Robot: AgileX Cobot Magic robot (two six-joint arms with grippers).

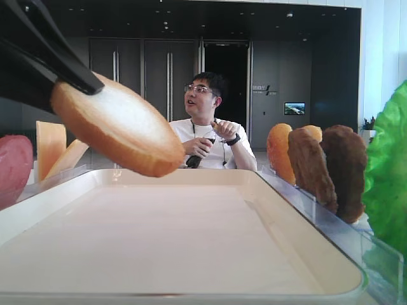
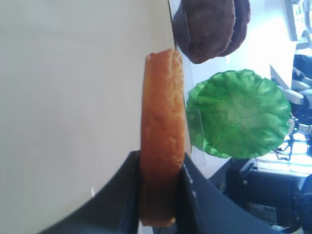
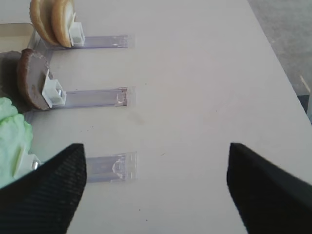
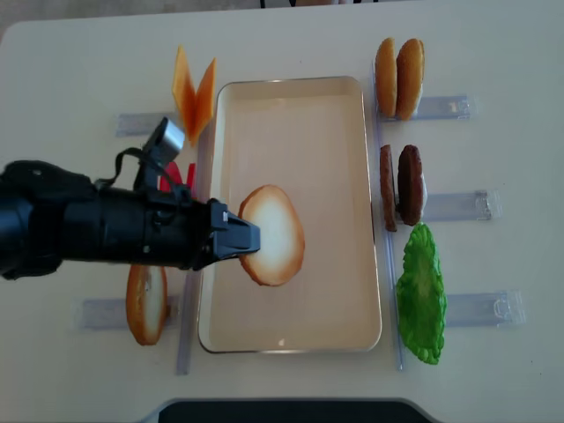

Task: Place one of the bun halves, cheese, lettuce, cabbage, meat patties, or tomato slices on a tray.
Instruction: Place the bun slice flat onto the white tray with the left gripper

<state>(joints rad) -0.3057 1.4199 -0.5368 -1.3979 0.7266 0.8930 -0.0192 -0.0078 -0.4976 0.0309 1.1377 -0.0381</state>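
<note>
My left gripper (image 4: 242, 238) is shut on a bun half (image 4: 271, 235), its fingers pinching the golden-brown rim (image 2: 163, 131). The bun hangs tilted, pale face up, above the middle of the cream-white tray (image 4: 291, 82), clear of its floor (image 1: 159, 235). My right gripper (image 3: 156, 161) stands open over bare table beside the clear holders and holds nothing. Right of the tray stand two more bun halves (image 4: 398, 77), two meat patties (image 4: 401, 185) and the lettuce (image 4: 420, 295). On the left are cheese (image 4: 194, 88), a tomato slice (image 1: 13, 165) and another bun half (image 4: 146, 304).
Clear plastic holders (image 3: 105, 97) lie on the white table on both sides of the tray. A man in a white shirt (image 1: 206, 136) sits beyond the far end of the table. The left arm (image 4: 79, 225) covers part of the left row.
</note>
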